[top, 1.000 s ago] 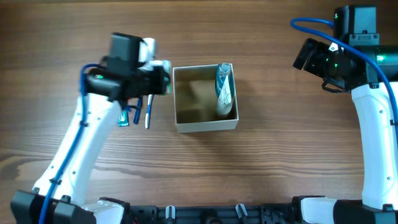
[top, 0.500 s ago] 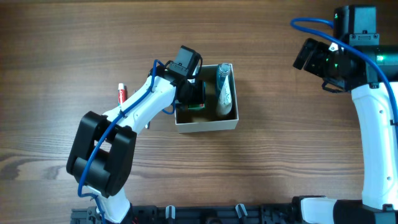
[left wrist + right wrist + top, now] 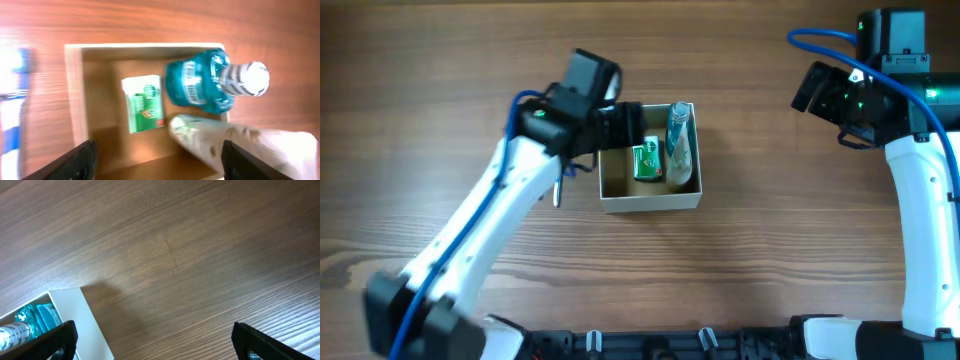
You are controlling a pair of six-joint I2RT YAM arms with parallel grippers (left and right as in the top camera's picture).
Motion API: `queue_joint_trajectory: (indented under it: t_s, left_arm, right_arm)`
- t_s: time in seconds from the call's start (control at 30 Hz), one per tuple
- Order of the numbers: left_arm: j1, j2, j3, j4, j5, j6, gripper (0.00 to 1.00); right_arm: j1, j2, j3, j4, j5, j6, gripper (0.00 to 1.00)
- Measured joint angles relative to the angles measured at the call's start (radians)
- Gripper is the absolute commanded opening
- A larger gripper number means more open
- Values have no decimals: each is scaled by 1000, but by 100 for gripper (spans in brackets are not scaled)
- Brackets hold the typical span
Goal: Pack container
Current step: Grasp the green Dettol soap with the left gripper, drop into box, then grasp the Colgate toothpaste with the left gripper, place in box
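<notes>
Since half a second ago the left arm has drawn back toward 9 o'clock. The green packet point(image 3: 646, 162) that was under its pincer then now lies loose on the brown floor of the container point(image 3: 650, 203). A second ago the packet was not in the box at all. I read that as a finished drop: one more item is packed and the arm is free for the next.

The left pincer point(image 3: 159, 147) hovers over the container's 9 o'clock rim, its fingers spread wide with nothing between them. The right pincer point(image 3: 155, 342) is also spread and empty, parked well apart at the desk's point(image 3: 770, 260) 2 o'clock corner. Its camera catches only a corner of the white box and the teal bottle inside it.

The container sits near the middle of the desk, a little toward 12 o'clock.

By count there is one container with three things inside:
- One green packet lies flat at the centre.
- One teal bottle point(image 3: 200, 87) with a pale cap lies by the 3 o'clock wall, toward 12.
- One pale printed tube point(image 3: 225, 140) lies just beside the bottle along the same wall.

Outside the box, one slim blue-and-white item point(image 3: 11, 107) lies on the desk at its 9 o'clock side. It is blurred but is likely a toothbrush. The left arm covers much of that patch from above, so I cannot tell whether more remains there.
</notes>
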Motion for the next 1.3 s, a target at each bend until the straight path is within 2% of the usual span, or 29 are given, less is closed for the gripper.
queue_joint_trajectory:
  t_s: [0.1, 0.17, 0.23, 0.4, 0.63, 0.7, 0.73, 0.77, 0.8, 0.93, 1.0, 1.13, 1.3]
  left_arm:
    - [87, -57, 8, -137, -171, 20, 91]
    - [158, -41, 3, -152, -220, 66, 89]
    - [237, -11, -13, -150, -235, 121, 81]
    - [433, 184, -47, -107, -229, 238, 80]
    - [487, 400, -53, -29, -179, 332, 76]
    - [487, 430, -54, -10, -169, 341, 71]
    - [487, 440, -53, -3, -169, 342, 66]
    - [487, 452, -54, 4, -168, 347, 55]
    - [487, 459, -53, 8, -161, 349, 38]
    - [487, 460, -53, 10, -154, 357, 11]
    - [487, 460, -53, 8, -153, 362, 6]
    - [487, 459, -47, -10, -153, 356, 6]
    - [485, 434, -27, -186, -116, 309, 6]
  right_arm:
    - [0, 0, 0, 0, 0, 0, 100]
    - [0, 0, 0, 0, 0, 0, 100]
    - [0, 0, 0, 0, 0, 0, 100]
    - [-1, 0, 0, 0, 0, 0, 100]
    - [-1, 0, 0, 0, 0, 0, 100]
    - [-1, 0, 0, 0, 0, 0, 100]
    - [-1, 0, 0, 0, 0, 0, 100]
    - [-1, 0, 0, 0, 0, 0, 100]
    - [-1, 0, 0, 0, 0, 0, 100]
    - [-1, 0, 0, 0, 0, 0, 100]
    - [-1, 0, 0, 0, 0, 0, 100]
    - [-1, 0, 0, 0, 0, 0, 100]
    - [-1, 0, 0, 0, 0, 0, 100]
